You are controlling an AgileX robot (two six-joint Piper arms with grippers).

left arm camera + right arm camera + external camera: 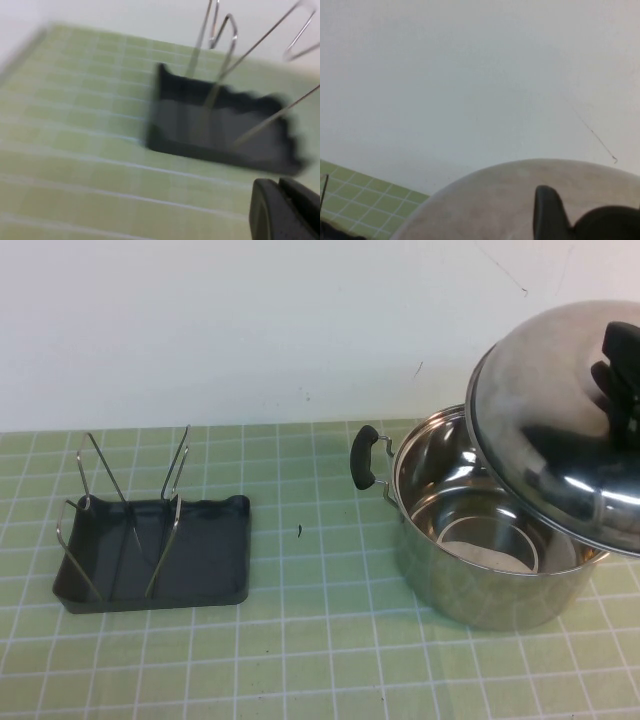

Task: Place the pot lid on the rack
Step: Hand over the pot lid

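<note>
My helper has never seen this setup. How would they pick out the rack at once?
On the green gridded table, look left of the steel pot, whose lid the right gripper holds tilted above it. The rack is the dark grey tray with thin wire prongs; the left gripper hovers near it.

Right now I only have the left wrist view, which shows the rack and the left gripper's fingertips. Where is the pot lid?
Observer: The pot lid is up off the table at the right, tilted above the open pot and well apart from the rack at the left.
Operator: What holds it?
Observer: The right gripper, shut on the lid's centre.
Operator: Is anything between the rack's prongs?
Observer: No, the high view shows the whole rack with nothing in it. The left gripper, shut beside the rack, lies outside that view.
</note>
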